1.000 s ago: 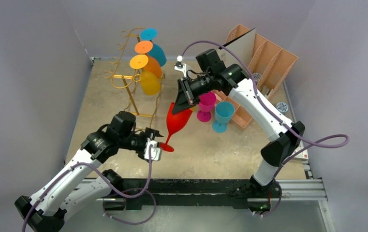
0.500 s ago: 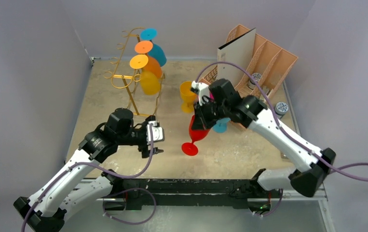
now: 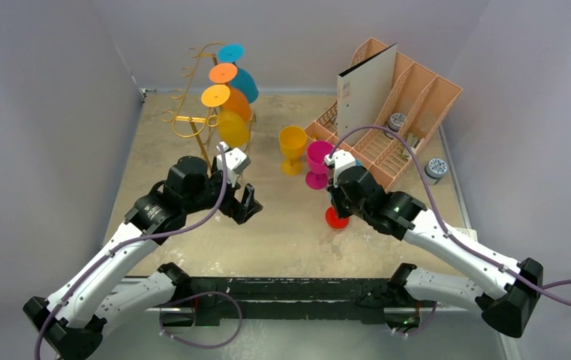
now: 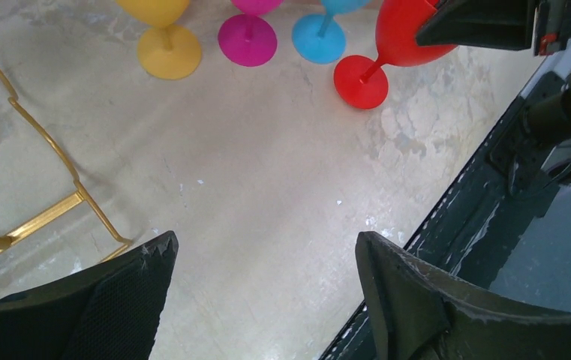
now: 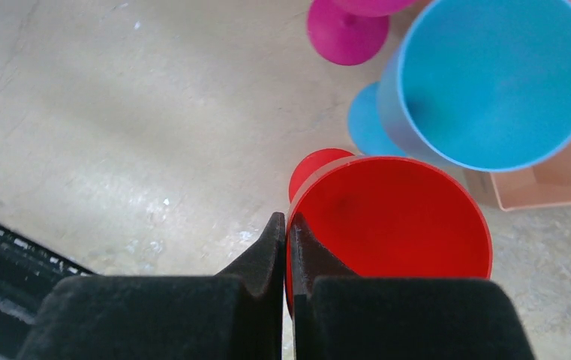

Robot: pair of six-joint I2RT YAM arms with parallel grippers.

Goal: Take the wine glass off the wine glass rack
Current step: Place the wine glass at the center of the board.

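The gold wire wine glass rack (image 3: 192,124) stands at the back left with several glasses hanging on it: teal (image 3: 231,54), orange (image 3: 223,73), amber (image 3: 216,96). Its base wire shows in the left wrist view (image 4: 42,217). My right gripper (image 5: 287,225) is shut on the rim of a red wine glass (image 5: 391,217), which leans with its foot (image 4: 361,81) at the table, beside the blue glass (image 5: 492,82). In the top view the right gripper (image 3: 338,204) hides most of the red glass (image 3: 334,220). My left gripper (image 3: 241,202) is open and empty over bare table in front of the rack.
A yellow glass (image 3: 292,148) and a magenta glass (image 3: 318,161) stand upright mid-table. A peach slotted organiser (image 3: 410,90) with a white board (image 3: 365,90) stands at the back right. A black rail (image 3: 305,289) runs along the near edge.
My right gripper carried the red glass from beside the rack down to the table next to the blue glass. My left gripper left the glass's foot and moved back toward the rack.
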